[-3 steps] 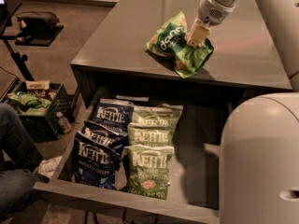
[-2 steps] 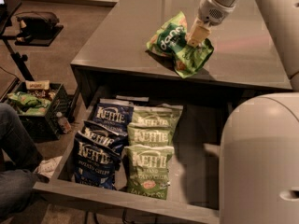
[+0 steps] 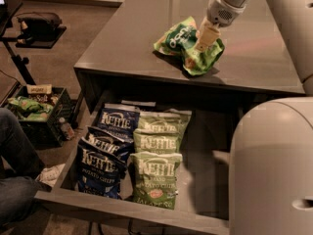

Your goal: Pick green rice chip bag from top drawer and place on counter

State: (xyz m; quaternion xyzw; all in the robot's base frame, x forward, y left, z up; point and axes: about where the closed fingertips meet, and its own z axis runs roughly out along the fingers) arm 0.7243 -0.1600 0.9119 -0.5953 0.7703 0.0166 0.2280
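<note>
— On the glossy grey-brown counter (image 3: 142, 38), near its front edge, lies the bright green crinkly rice chip bag (image 3: 178, 39). What could go wrong?
— If the arm lifts before letting go, it drags the bag away, maybe over the edge into the open dark wooden top drawer (image 3: 203, 155).
— And the claw?
— The cream two-finger gripper (image 3: 204, 42) stands on the bag's middle, its fingers opening wide.
</note>
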